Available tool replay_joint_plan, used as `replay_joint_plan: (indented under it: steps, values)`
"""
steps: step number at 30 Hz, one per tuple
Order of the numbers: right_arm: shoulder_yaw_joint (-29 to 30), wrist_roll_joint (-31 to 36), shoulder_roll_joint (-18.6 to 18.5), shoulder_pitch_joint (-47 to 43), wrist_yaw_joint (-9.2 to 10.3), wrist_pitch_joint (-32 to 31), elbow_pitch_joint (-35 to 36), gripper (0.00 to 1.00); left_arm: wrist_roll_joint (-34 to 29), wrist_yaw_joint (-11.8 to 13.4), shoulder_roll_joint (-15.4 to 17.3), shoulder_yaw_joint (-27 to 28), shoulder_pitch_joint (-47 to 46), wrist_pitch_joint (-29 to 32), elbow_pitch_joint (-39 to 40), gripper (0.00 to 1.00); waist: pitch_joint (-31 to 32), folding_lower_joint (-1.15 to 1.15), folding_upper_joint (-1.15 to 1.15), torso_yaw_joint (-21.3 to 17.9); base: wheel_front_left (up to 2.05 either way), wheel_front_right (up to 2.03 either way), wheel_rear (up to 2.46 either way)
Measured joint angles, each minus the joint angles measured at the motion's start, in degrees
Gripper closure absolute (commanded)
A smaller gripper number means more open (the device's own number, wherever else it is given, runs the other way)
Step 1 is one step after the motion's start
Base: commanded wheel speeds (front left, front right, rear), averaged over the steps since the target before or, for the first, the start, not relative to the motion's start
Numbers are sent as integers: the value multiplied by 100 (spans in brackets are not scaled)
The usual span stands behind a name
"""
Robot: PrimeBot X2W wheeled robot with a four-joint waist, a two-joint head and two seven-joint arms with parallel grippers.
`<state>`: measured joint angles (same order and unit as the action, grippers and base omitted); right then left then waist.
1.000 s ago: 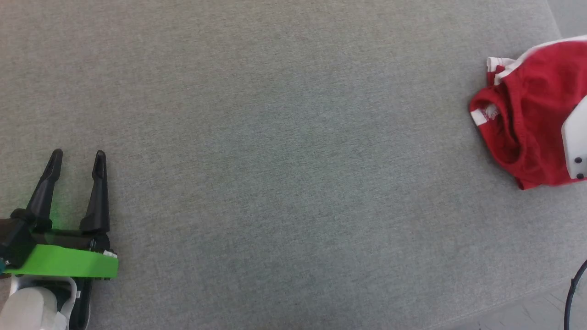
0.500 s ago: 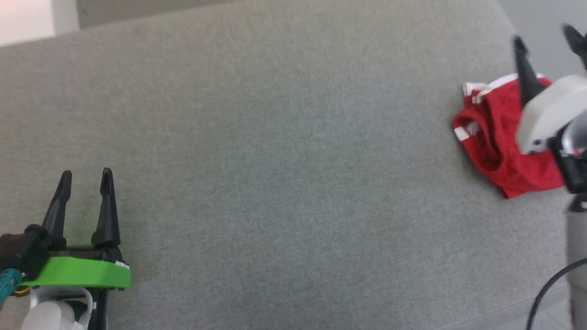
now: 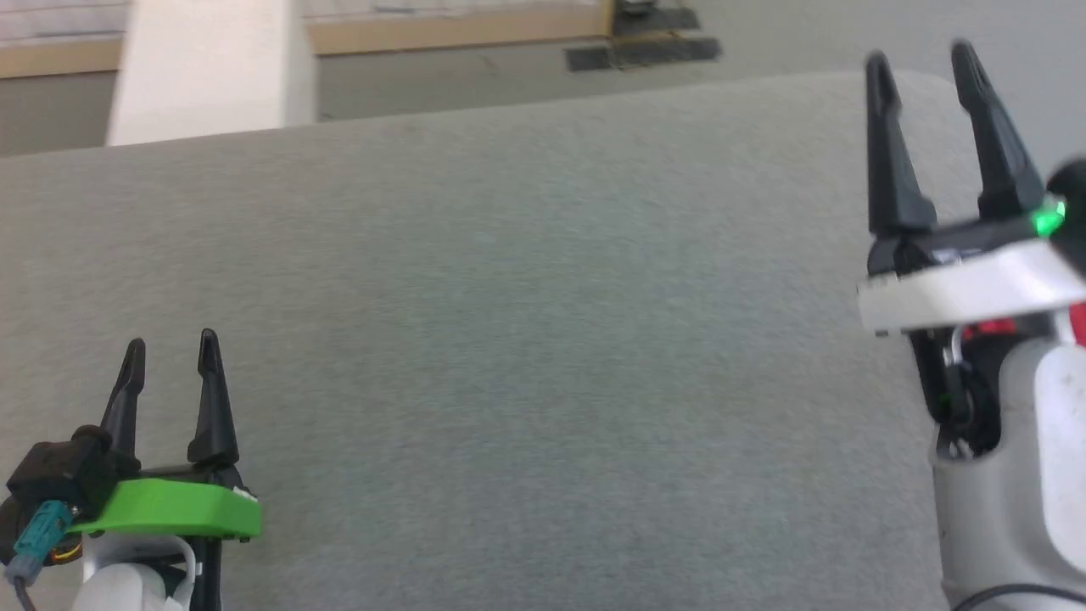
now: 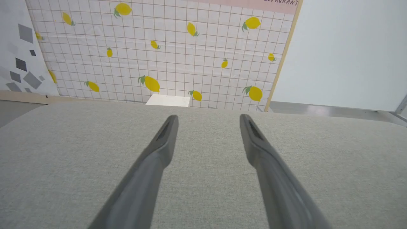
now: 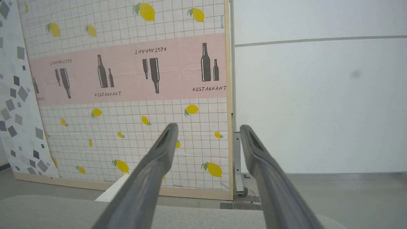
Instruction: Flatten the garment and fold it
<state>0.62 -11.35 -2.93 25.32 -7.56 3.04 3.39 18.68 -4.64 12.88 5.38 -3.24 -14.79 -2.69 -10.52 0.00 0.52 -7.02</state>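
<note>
Almost all of the garment is hidden behind my right arm; a sliver of bright red [image 3: 1077, 321] shows beside the wrist at the right edge of the head view. My right gripper [image 3: 919, 58] is raised above that spot, open and empty, fingers pointing toward the far edge of the grey surface [image 3: 526, 339]. In its own view the right gripper [image 5: 206, 127] looks out at the wall, jaws apart. My left gripper [image 3: 171, 344] rests low at the near left, open with nothing in it. The left gripper [image 4: 206, 117] hovers over bare grey fabric.
The grey fabric surface ends at a rounded far edge [image 3: 594, 106], with floor beyond it. A white block [image 3: 204, 68] stands behind the surface at the far left. A lemon-patterned wall panel [image 5: 127, 111] and a plain white wall [image 5: 318, 95] lie further back.
The head camera has tilted up, bringing the far edge and floor into view. My right gripper has risen into the picture and now covers the red shorts. The left gripper stays open.
</note>
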Motion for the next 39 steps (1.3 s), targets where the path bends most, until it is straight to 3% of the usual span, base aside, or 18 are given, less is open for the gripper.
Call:
replay_joint_plan:
  steps: [7,17,39]
  values:
    - [-15,-265,8,-564,0,966,-772,0,-7,73,-156,-67,-74,0,-258,0,335,0,0,547,0,0,0]
    - [118,-112,5,-1527,0,1148,-1132,0,-208,168,-254,-244,-154,0,-580,0,744,0,0,986,0,0,0]
    - [175,-32,4,-2832,0,1162,-1023,0,-587,134,-642,-448,-28,0,-733,0,872,0,0,1049,0,0,0]
